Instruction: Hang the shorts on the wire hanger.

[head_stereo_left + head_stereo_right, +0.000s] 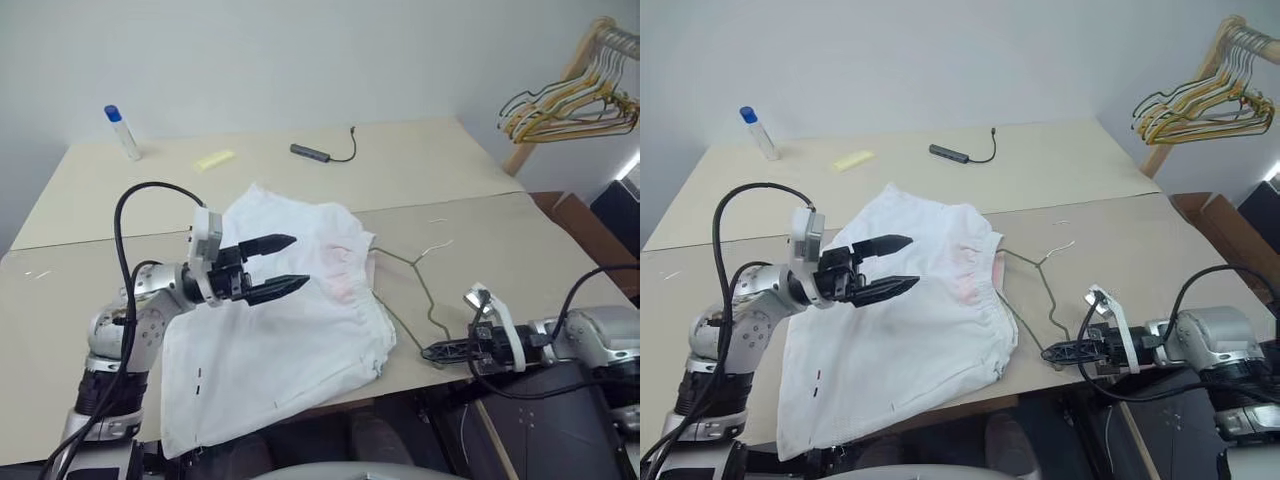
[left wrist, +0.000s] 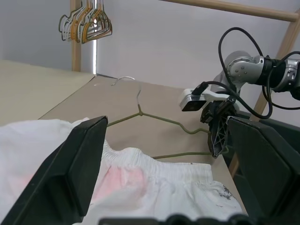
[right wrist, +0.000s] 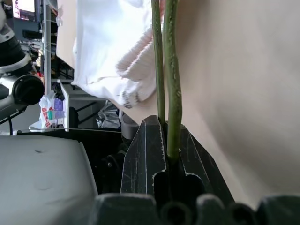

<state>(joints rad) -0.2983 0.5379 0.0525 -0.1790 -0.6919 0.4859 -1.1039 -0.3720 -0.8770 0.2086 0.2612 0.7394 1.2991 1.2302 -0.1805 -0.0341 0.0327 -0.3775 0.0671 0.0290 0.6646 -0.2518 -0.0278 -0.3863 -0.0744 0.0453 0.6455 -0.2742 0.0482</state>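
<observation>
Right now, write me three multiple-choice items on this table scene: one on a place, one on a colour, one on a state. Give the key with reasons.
1. Where does the wire hanger lie?
A. on the table beside the shorts' waistband
B. on the wooden rack
C. on the floor

2. What colour is the cap of the tube at the table's far edge?
A. red
B. blue
C. green

3. How is the right gripper?
A. open above the shorts
B. shut on nothing
C. shut on the wire hanger

Key: 1 A, the wire runs out from the gathered waistband over the table. 2 B, the cap is plainly blue. 3 C, the right wrist view shows wire clamped between the fingers.
</observation>
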